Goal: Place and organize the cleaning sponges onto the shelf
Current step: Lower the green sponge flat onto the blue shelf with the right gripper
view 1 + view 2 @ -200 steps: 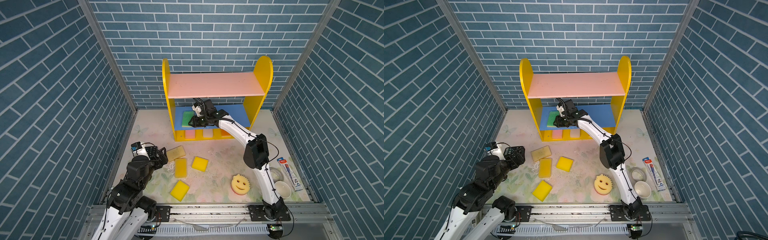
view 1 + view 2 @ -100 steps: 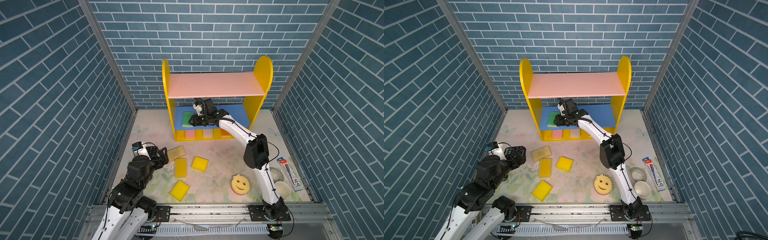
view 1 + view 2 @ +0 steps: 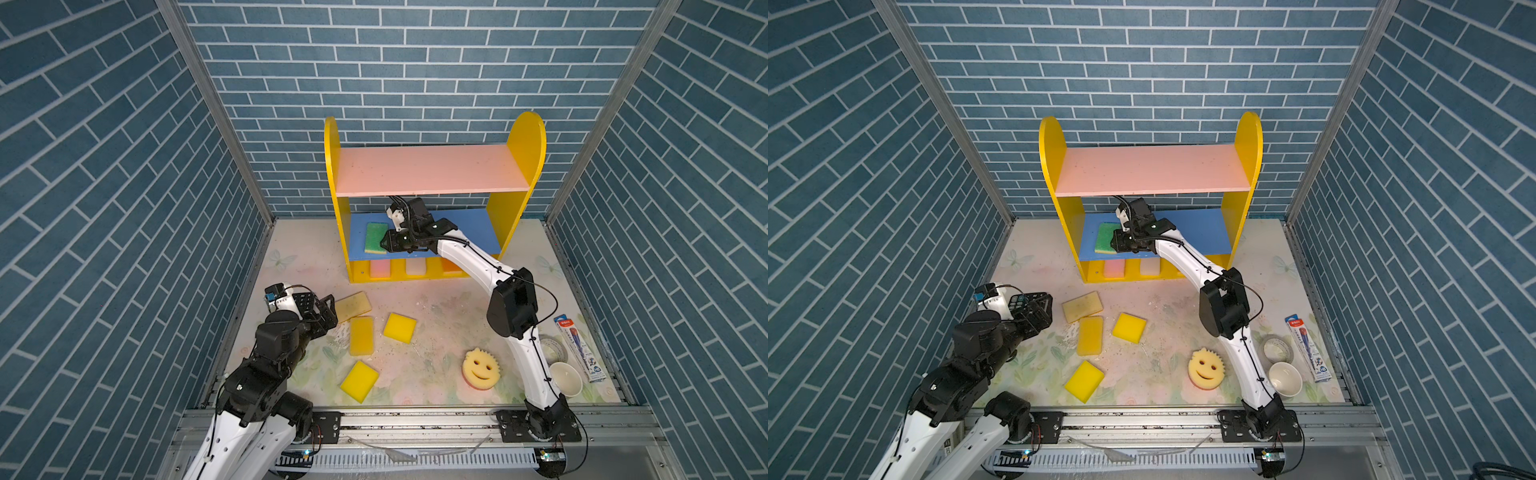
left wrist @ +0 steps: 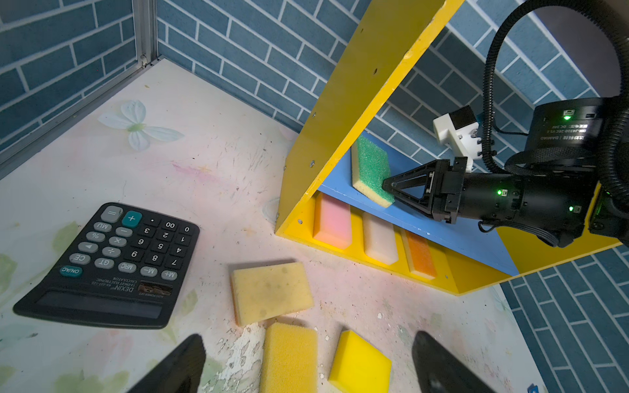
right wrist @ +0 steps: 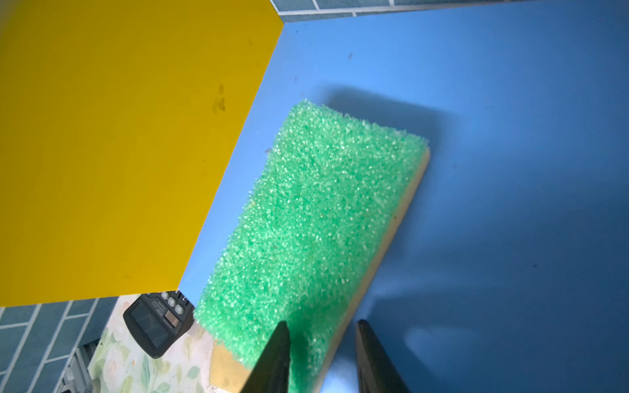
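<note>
The right wrist view is showing me what the top views are hiding: the right gripper (image 5: 321,325) straddling the green sponge (image 5: 313,221) at the 9 o'clock end of the shelf (image 5: 102,136), clenching or not I cannot tell, while the left gripper (image 4: 308,340) is hanging released.

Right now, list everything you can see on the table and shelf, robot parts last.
shelf: 1, yellow, pink, blue; at the back.
green sponge: 1, green; blue middle board, left end.
pink sponge, whitish sponge, orange sponge: 1 each; shelf's base.
tan sponge: 1, tan; table.
yellow sponges: 3, yellow; table.
smiley sponge: 1, yellow; table.
calculator: 1, black; table.
tape roll, white cup, packaged pen: 1 each; table's right edge.
left end effector: open, near tan sponge.
right end effector: jaws apart, at green sponge.
</note>
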